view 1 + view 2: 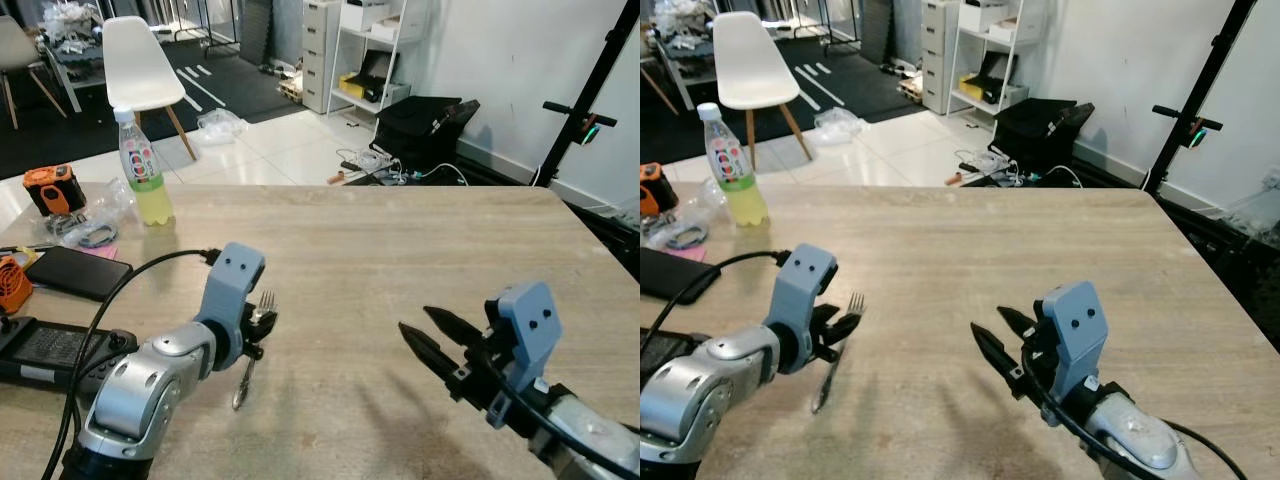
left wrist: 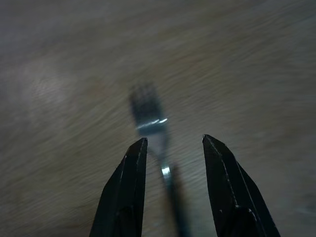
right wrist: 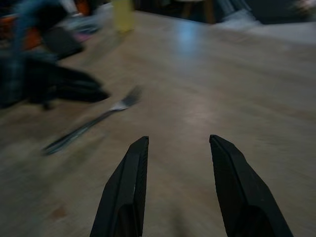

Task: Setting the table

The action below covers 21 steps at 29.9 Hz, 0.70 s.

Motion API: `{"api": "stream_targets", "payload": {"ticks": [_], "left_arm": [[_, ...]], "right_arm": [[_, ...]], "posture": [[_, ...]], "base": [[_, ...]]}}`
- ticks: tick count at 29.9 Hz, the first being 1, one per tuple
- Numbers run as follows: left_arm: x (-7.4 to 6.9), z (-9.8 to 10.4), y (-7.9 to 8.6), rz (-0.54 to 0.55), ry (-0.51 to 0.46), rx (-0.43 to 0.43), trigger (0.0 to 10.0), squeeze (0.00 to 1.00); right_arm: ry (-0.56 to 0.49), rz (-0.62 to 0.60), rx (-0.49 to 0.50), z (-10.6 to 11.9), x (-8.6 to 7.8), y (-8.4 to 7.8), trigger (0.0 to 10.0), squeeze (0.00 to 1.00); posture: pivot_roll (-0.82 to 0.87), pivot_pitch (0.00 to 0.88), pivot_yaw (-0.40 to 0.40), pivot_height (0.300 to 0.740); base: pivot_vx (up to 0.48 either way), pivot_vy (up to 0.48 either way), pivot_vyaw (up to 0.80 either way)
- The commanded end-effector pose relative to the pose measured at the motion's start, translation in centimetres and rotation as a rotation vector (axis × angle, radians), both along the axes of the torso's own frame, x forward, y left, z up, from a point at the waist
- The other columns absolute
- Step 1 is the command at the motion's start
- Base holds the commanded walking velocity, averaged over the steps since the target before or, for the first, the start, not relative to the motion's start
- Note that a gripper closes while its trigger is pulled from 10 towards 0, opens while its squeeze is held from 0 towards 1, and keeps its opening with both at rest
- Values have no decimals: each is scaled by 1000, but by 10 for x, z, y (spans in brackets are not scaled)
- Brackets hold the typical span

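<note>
Fork [image 1: 249,350] lying flat on the wooden table [image 1: 400,260], lower left of centre in the left eye view, tines toward the top of the frame, handle running down toward the bottom edge. Left gripper [image 1: 262,322] hovering directly over the fork's neck, just below the tines. In the left wrist view, both black fingers [image 2: 123,192] sitting apart with the fork's shank [image 2: 165,168] showing in the gap between them; neither finger visibly touching the metal, so open and holding nothing. That view blurring somewhat.

Right gripper [image 1: 420,335] hanging at lower right of the left eye view, well apart from the fork, fingers spread and pointing toward frame left. Right wrist view showing the two fingers [image 3: 123,192] parted over bare tabletop, nothing between them, the fork [image 3: 94,123] lying at left of centre beyond the tips.

Table surface: pale wood grain, occupying most of the frame. Along the left edge of the left eye view:
- plastic bottle [image 1: 143,170] of yellow-green drink standing upright, upper left
- orange and black device [image 1: 53,190] sitting left of the bottle
- black phone-like slab [image 1: 78,272] lying flat below it
- black controller [image 1: 50,350] lying at lower left, beside the left arm's cable [image 1: 110,300]

Room beyond: white chair [image 1: 140,65] standing at upper left on tiled floor, white shelving unit [image 1: 375,50] at top centre, black bag [image 1: 420,125] sitting below it with loose cables, black stand [image 1: 590,90] leaning up at the right against a white wall.
</note>
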<state>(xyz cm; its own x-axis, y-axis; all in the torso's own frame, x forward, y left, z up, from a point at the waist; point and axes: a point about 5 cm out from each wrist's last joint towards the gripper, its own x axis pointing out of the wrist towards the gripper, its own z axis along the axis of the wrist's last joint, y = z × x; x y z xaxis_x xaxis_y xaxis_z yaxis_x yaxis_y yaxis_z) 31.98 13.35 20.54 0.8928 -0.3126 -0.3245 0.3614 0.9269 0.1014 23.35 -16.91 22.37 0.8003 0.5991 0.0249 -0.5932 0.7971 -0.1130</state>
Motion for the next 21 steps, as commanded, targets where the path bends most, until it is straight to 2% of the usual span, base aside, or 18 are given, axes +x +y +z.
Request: {"api": "stream_targets", "payload": {"ticks": [1,5,6,7,8,13,14,15,16,19,20,21], "left_arm": [[4,1,6,65,-13,23,10000,0],[4,-2,7,79,-4,16,10000,0],[6,-4,6,95,-2,11,10000,369],[8,-5,5,107,-1,9,10000,369],[10,-4,3,97,-4,-3,10000,1000],[13,4,-9,69,-44,22,10000,1000],[11,7,-17,41,-56,37,10000,1000],[8,8,-22,22,-63,47,10000,0],[8,8,-22,22,-63,47,10000,0],[-4,3,-42,-28,-78,102,10000,0],[-4,3,-42,-28,-78,102,10000,0],[-8,1,-48,-39,-75,107,10000,0]], "right_arm": [[12,53,5,5,-4,0,10000,0],[27,71,-5,7,-3,1,10000,0],[30,88,0,8,-2,2,10000,0],[31,100,4,9,-2,4,10000,0],[33,113,10,10,-1,6,10000,0],[31,149,21,14,0,11,10000,0],[30,154,22,15,1,11,10000,0],[30,157,23,16,1,12,10000,0],[30,157,23,16,1,12,10000,0],[29,164,35,20,1,14,10000,0],[29,164,35,20,1,14,10000,0],[29,165,39,20,1,15,10000,0]], "posture": [[69,144,41,740],[72,163,31,740],[74,172,25,740],[74,172,25,740],[73,181,23,740],[70,192,25,740],[66,194,28,740],[64,196,33,740],[64,196,33,740],[60,206,50,740],[60,206,50,740],[60,206,50,740]], "base": [[0,0,0],[0,0,0],[0,0,0],[0,0,0],[0,0,0],[0,0,0],[0,0,0],[0,0,0],[0,0,0],[0,0,0],[0,0,0],[0,0,0]]}}
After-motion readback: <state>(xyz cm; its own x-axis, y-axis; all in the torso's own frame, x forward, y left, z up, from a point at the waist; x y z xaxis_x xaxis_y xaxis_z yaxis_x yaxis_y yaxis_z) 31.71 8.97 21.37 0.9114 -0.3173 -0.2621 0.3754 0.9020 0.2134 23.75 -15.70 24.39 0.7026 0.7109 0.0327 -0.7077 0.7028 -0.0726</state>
